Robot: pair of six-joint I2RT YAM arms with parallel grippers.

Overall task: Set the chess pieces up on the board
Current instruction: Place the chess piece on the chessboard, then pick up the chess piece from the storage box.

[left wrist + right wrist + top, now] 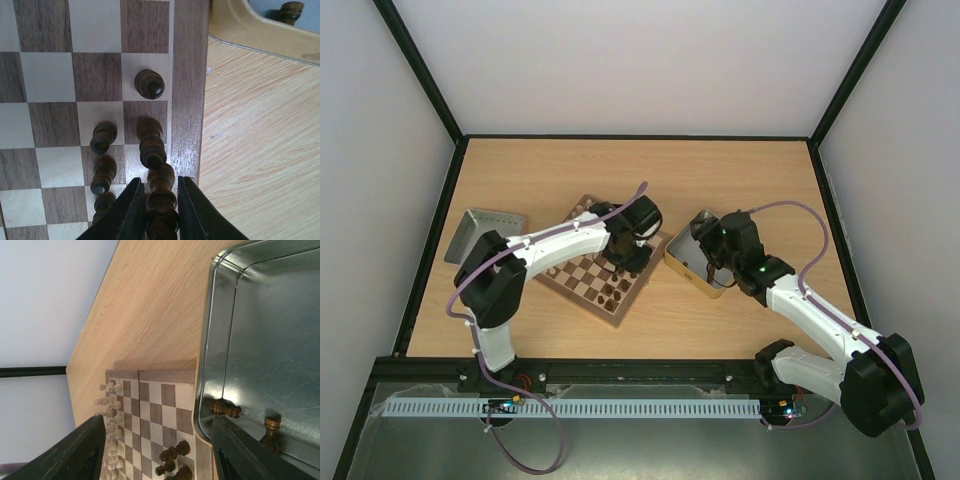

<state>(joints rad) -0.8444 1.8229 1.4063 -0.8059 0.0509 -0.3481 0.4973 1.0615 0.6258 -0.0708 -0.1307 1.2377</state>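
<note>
The board [582, 277] lies at the middle of the table. In the left wrist view my left gripper [160, 189] is shut on a dark brown chess piece [161, 202] that stands upright in the column along the board's rim [189, 100]. More dark pieces [149, 84] stand in front of it, with pawns [103, 137] one column in. My right gripper [157, 460] hangs open and empty above the tin's edge. Pale pieces [112, 415] line the board's far side. Two dark pieces [226, 410] lie inside the tin.
A shiny metal tin [692, 265] sits just right of the board, its corner close to the rim. At the left rear there is a grey tray [485, 232]. Black frame posts border the table on all sides.
</note>
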